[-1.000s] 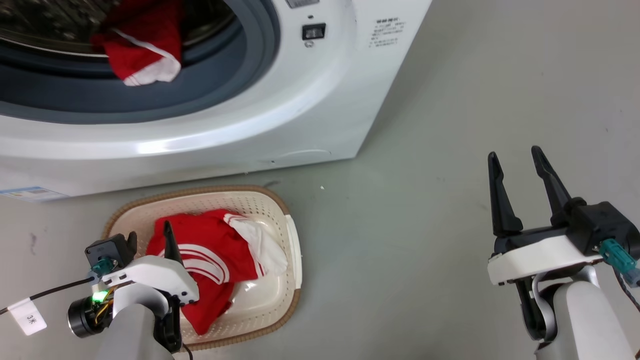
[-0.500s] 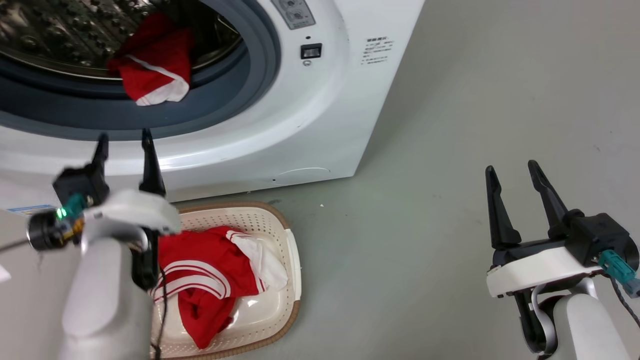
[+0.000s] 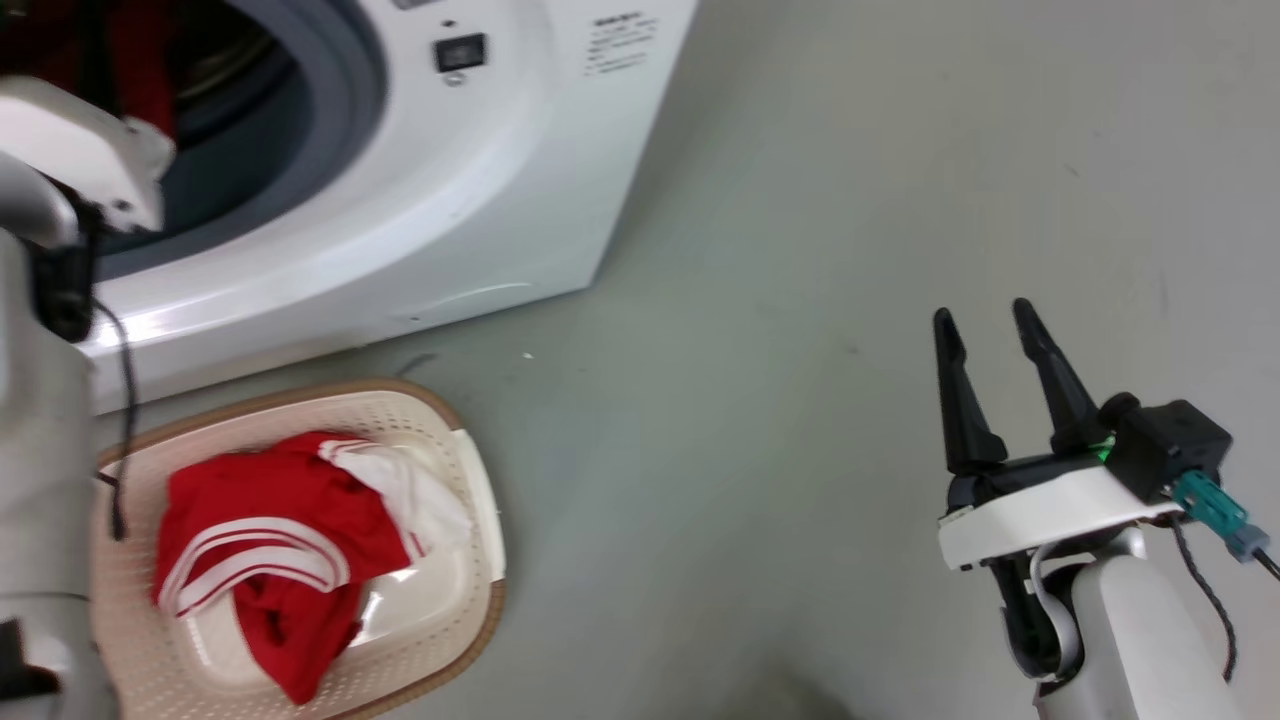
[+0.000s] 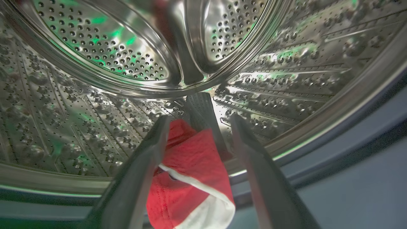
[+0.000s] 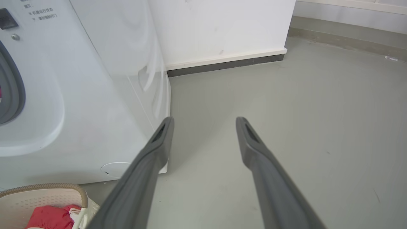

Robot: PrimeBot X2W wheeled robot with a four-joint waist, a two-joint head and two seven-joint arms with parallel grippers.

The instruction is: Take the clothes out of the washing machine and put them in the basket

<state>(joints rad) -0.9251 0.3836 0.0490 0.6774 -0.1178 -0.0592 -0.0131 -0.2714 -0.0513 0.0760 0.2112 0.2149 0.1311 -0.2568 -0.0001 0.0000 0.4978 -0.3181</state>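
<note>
Smooth grey floor [image 3: 800, 250] had the big white front-loading washing machine [image 3: 480, 200] far left, with a cream perforated brown-rimmed plastic basket [image 3: 395, 415] nearer, just beside it.

White-shelled, black-fingered right hand [image 3: 982, 312], teal connector [image 3: 1208, 503]

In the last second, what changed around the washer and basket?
The left gripper rose from above the basket into the washing machine porthole; its jaws stand open, the red garment showing between them, not gripped. Unchanged: right gripper open over the floor, red clothes in the basket.
</note>
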